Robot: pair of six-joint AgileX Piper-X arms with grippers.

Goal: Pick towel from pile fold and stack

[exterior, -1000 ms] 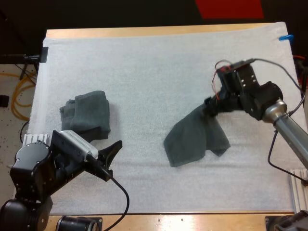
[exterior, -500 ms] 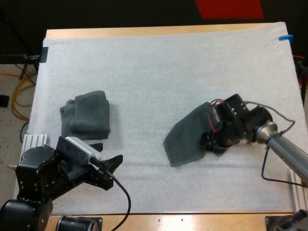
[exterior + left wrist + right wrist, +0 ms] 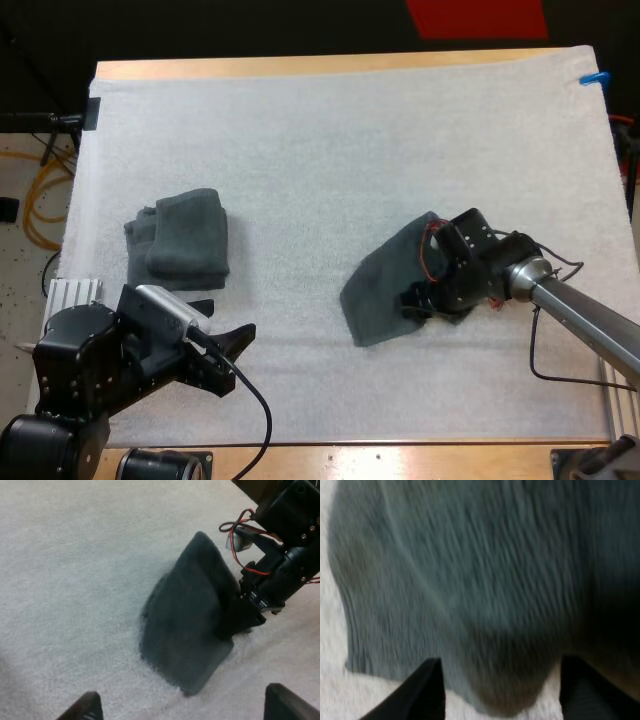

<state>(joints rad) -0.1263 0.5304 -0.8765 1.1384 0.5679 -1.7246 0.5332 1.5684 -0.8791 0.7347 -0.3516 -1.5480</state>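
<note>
Towel lies on the mat right of centre, a dark grey-green cloth doubled over into a slanted, roughly four-sided flap, well apart from the folded stack at the mat's left. It looks soft, light and limp. It will sag and drape from any pinch, and it will likely drag or unfold if pulled by a single layer. Its nap should grip the black fingers well enough that slipping is a small worry. I judge the best hold to be at a corner or along a free edge, taking all layers together so the fold keeps its shape; the near-right edge, where the cloth bunches, seems the handiest place. The right gripper is down at that edge, its arm reaching in low from the right with the wrist bent toward the cloth. In the right wrist view its fingers stand spread wide, with the towel's rounded edge between them and the cloth spreading out beyond, so it appears to be pinching nothing. The left gripper hangs above the mat's near left, just in front of the stack, pointing across toward the towel. In the left wrist view its fingertips stand well apart, with bare mat and the towel's corner between them.
</note>
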